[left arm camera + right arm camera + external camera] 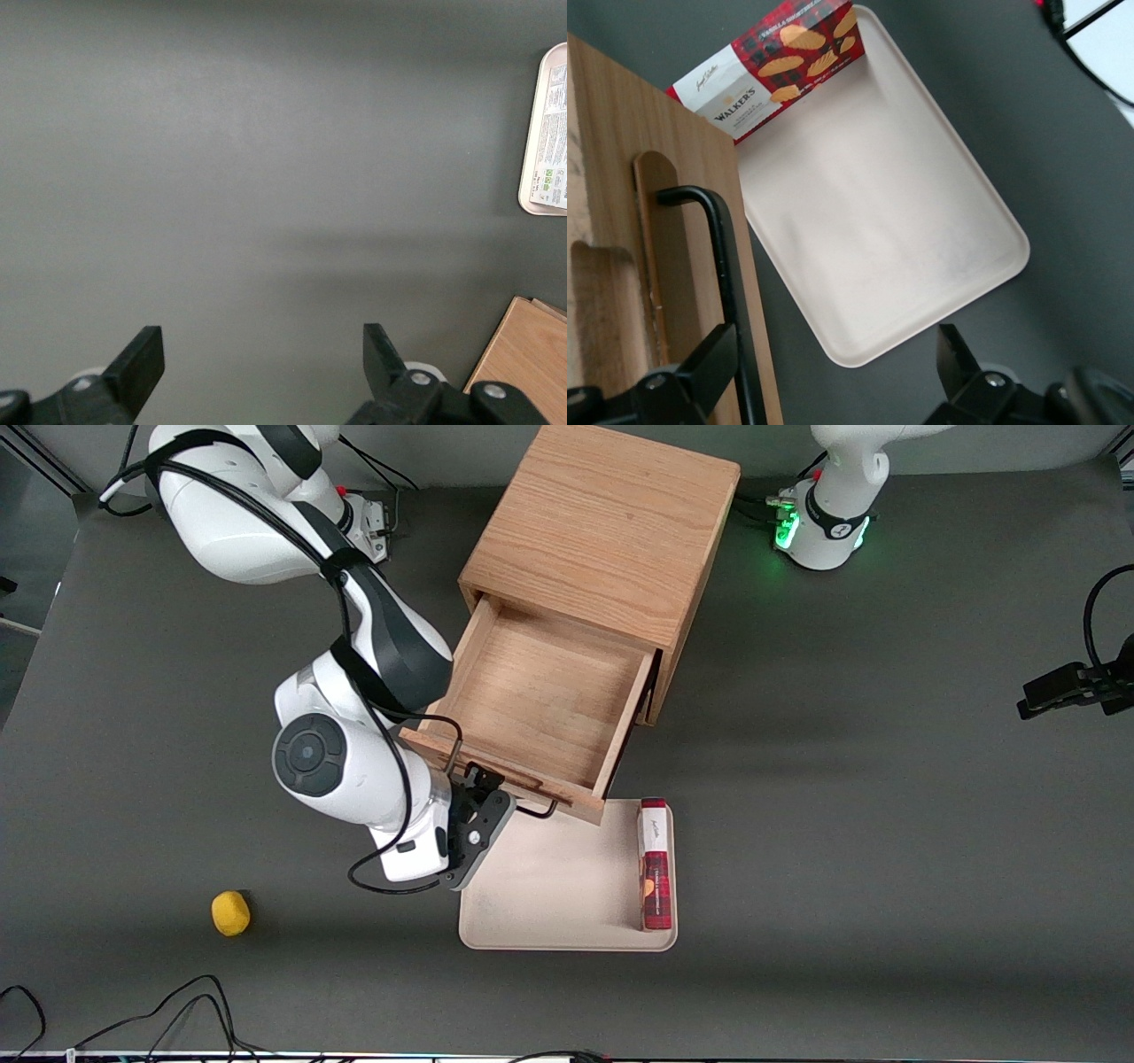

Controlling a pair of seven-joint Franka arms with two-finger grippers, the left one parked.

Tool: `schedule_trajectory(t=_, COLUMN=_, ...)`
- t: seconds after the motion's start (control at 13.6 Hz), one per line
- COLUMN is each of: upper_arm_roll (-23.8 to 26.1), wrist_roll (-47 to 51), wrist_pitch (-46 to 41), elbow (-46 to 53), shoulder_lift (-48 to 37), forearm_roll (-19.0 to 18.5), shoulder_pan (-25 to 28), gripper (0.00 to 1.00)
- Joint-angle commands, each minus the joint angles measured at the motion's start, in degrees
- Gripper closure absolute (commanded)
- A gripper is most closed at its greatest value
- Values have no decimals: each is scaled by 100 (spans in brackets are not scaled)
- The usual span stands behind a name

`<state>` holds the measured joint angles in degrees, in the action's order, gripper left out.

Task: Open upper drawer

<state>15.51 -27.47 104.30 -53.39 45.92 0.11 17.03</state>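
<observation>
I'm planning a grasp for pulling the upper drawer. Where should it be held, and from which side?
Grip the thin black wire handle on the upper drawer front, coming from in front of the drawer: it stands off the wood, leaving finger room. The end effector is there now, open around the handle.

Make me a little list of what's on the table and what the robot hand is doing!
upper drawer: pulled far out of the cabinet, nothing inside
gripper: at the drawer's black wire handle, fingers open around it
tray: beige, in front of the drawer
cookie box: red, on the tray's edge
yellow object: on the table toward the working arm's end
</observation>
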Motion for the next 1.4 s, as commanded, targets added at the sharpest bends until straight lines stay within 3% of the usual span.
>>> schedule_trajectory(t=0.0, upper_arm_roll=40, wrist_roll=268, wrist_pitch=-278, elbow=118, shoulder_lift=-127, forearm_roll=77, shoulder_pan=-15, gripper=0)
schedule_trajectory(t=0.37, upper_arm_roll=40, wrist_roll=356, wrist_pitch=-761, elbow=109, shoulder_lift=-514, forearm_roll=77, shoulder_pan=64, gripper=0)
schedule_trajectory(t=0.74, upper_arm_roll=102, wrist_roll=1085, wrist_pitch=-1298, elbow=13, shoulder_lift=-821, forearm_roll=42, shoulder_pan=81, gripper=0)
schedule_trajectory(t=1.03, upper_arm_roll=40, wrist_roll=1498, wrist_pitch=-1570, elbow=-1048, shoulder_lift=-1567, forearm_roll=-89, shoulder_pan=29, gripper=0)
schedule_trajectory(t=1.18, upper_arm_roll=57, wrist_roll=2094, wrist_pitch=-1650, elbow=-1646, shoulder_lift=-2032, forearm_roll=-396, shoulder_pan=-6, gripper=0)
schedule_trajectory(t=1.33, upper_arm_roll=57, wrist_roll=2404, wrist_pitch=-1702, elbow=-1955, shoulder_lift=-2289, forearm_roll=-371, shoulder_pan=-242, gripper=0)
